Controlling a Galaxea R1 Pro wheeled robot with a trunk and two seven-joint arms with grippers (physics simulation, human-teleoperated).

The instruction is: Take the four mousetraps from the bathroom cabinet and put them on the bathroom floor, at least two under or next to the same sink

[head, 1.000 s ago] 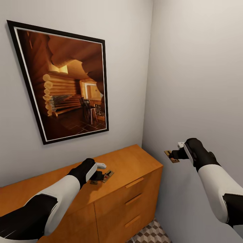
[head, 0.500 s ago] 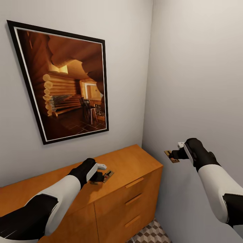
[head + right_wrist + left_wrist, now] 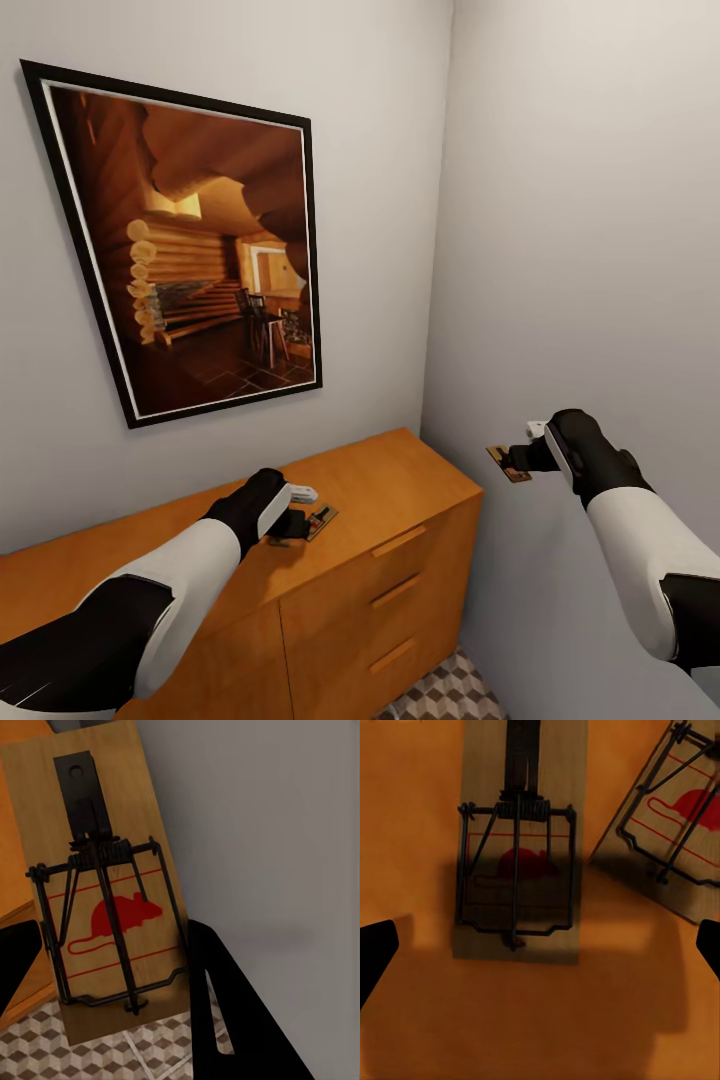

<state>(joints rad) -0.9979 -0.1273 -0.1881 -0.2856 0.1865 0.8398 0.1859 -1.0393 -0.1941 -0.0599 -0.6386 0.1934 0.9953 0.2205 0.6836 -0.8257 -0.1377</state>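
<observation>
Head view, right pincer: holds one mousetrap in the air beside the cabinet; may slip
Left pincer: wide above cabinet-top traps; could nudge the neighbour

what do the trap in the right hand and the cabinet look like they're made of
Trap: pale, unfinished-looking wood board, faint grain showing, with dark wire spring and bar that look like metal, plus a red printed mouse. Cabinet: orange-brown wood look, smooth satin top, bar handles the same colour.
</observation>
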